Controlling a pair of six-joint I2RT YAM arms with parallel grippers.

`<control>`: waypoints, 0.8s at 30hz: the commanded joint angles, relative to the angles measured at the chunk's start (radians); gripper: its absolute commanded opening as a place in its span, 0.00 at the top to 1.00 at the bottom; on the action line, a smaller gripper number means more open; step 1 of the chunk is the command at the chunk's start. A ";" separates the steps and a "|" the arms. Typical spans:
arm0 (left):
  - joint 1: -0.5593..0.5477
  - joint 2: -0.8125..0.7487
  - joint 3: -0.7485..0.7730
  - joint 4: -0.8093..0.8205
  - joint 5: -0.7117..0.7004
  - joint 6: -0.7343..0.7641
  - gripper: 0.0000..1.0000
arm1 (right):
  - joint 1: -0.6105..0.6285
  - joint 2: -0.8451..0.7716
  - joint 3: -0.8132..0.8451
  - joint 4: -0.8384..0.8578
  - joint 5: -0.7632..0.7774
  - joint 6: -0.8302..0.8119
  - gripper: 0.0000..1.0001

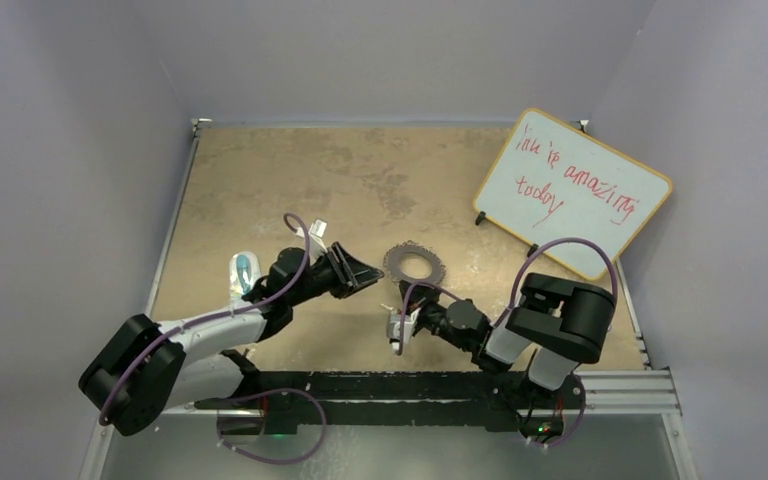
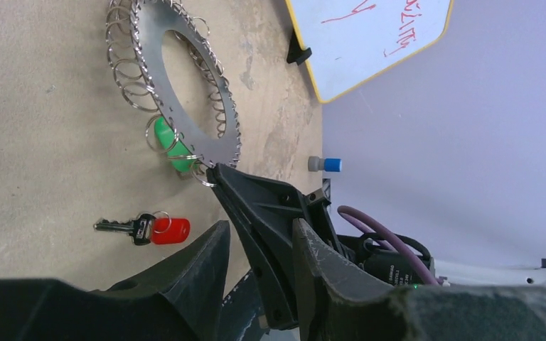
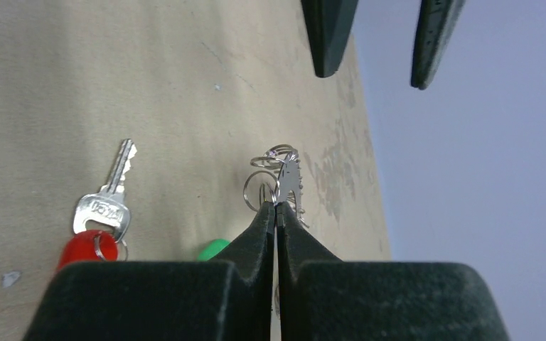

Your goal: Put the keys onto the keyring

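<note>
1. The keyring [image 2: 149,67] lies about the middle of the counter [image 1: 260,170], a little toward the near edge. It is a flat silvery disc with an open centre and small wire loops all round its rim.
2. The right hand [image 3: 276,207] is clenched tight on the ring's near rim, its two fingertips pinching the metal edge.
3. The left hand [image 1: 365,272] hovers just left of the ring, released, its fingers apart with nothing between them.
4. The green-headed key [image 2: 167,145] lies partly under the ring's rim, beside the pinched spot. Whether it hangs on a loop I cannot tell.
5. The red-headed key [image 2: 146,229] lies flat on the counter, apart from the ring, toward the near edge.
6. A whiteboard [image 1: 572,190] with red writing leans at the far right corner.
</note>
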 commanded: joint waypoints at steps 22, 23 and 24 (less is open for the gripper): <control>0.066 -0.052 0.037 -0.025 0.001 0.038 0.65 | 0.138 0.152 0.296 0.543 0.531 -0.305 1.00; 0.066 -0.051 0.035 -0.017 0.002 0.036 0.65 | 0.138 0.125 0.287 0.543 0.520 -0.289 1.00; 0.066 -0.050 0.036 -0.010 0.007 0.034 0.65 | 0.138 0.097 0.280 0.543 0.502 -0.267 1.00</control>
